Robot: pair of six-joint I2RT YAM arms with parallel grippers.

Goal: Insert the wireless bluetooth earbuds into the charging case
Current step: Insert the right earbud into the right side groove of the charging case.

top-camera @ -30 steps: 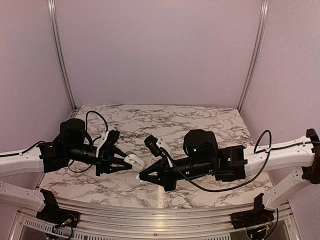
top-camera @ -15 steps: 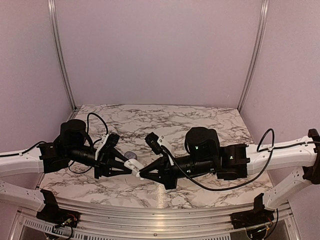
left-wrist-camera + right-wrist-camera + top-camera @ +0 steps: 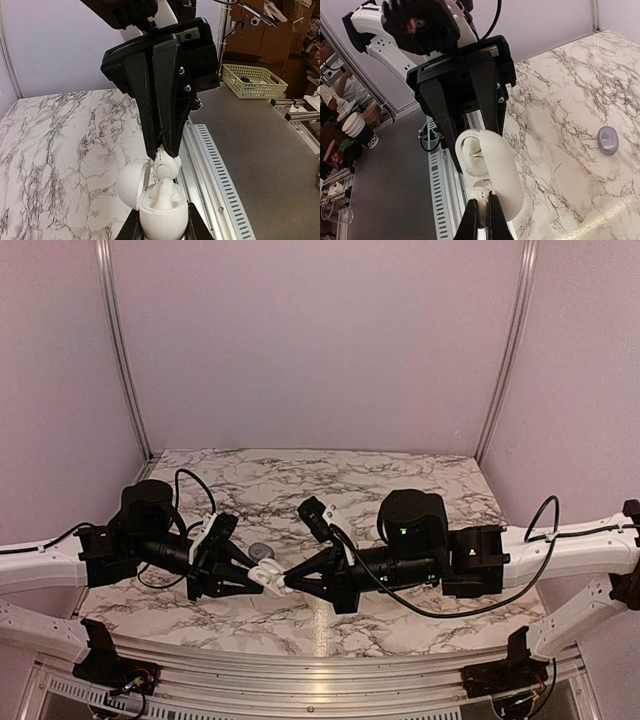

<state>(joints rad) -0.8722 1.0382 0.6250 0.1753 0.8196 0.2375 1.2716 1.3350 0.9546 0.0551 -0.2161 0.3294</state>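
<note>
Over table: insertion underway
L gripper [image 3: 162, 229] clamps open charging case [image 3: 161, 212]; R gripper [image 3: 481, 214] pinches earbud [image 3: 167, 164], not seated.

The white, egg-shaped charging case [image 3: 161, 220] is sitting upright in the left claw [image 3: 161, 227] above the table edge, its hinged lid standing open to 1 side, while 1 small white earbud [image 3: 166, 165] is hanging pinched in the right claw [image 3: 162, 150] at the case's open mouth.
</note>
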